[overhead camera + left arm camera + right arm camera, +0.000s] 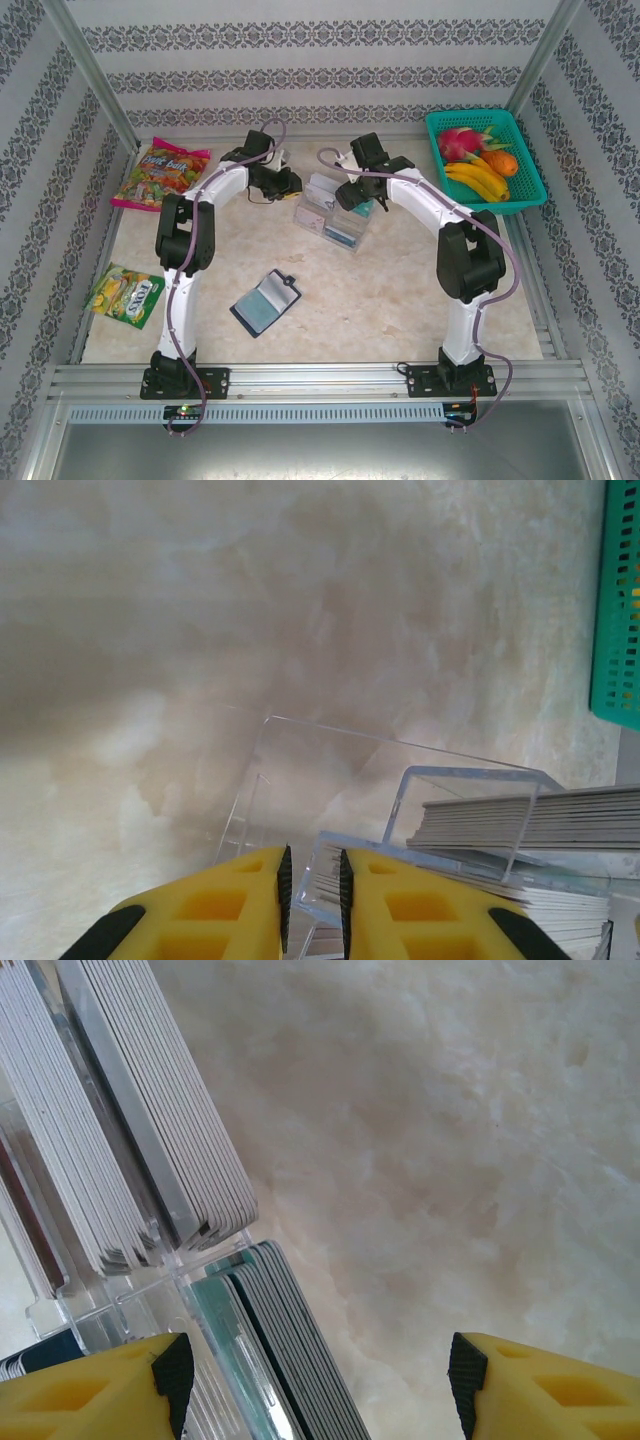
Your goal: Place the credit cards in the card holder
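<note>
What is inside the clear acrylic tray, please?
Stacks of credit cards stand on edge in the clear tray: pale ones, plus a dark-edged stack. Packed together, their printed faces are mostly hidden.

The credit cards [150, 1130] stand in the tray [300, 750], behind the card holder [265, 301].

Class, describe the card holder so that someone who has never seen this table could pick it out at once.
Start with the pale stone-patterned table. Near its front, left of centre, the card holder lies open and alone. Unlike the clear tray further back, it is dark blue with a greyish teal slotted inside.
</note>
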Robot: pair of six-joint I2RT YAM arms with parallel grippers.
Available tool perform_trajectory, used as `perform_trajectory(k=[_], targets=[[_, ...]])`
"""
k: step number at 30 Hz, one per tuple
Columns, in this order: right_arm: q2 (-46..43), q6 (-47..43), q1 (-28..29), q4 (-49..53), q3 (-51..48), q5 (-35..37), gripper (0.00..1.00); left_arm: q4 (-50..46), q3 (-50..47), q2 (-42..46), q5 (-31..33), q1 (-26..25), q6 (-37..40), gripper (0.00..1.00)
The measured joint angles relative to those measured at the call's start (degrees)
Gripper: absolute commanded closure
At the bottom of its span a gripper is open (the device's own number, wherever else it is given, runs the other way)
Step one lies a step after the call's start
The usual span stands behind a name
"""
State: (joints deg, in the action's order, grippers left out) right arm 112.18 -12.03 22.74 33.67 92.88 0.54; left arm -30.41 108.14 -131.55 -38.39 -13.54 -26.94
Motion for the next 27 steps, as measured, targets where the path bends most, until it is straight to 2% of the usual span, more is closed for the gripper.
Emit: perform_trajectory(k=[8, 14, 27], targets=[[0.0, -0.4, 0.0, 0.5, 0.0, 1.0, 0.30, 0.5, -4.5, 0.9, -0.2, -0.3, 0.0, 0.77], [0.0, -0.4, -0.1, 0.5, 0.0, 0.9, 0.30, 2.6, -14.0, 5.2, -0.1, -0.4, -0.3, 0.76], [0.0, -0.4, -0.1, 0.4, -0.5, 0.9, 0.30, 5.0, -14.4, 11.1, -0.2, -0.6, -2.5, 0.73]])
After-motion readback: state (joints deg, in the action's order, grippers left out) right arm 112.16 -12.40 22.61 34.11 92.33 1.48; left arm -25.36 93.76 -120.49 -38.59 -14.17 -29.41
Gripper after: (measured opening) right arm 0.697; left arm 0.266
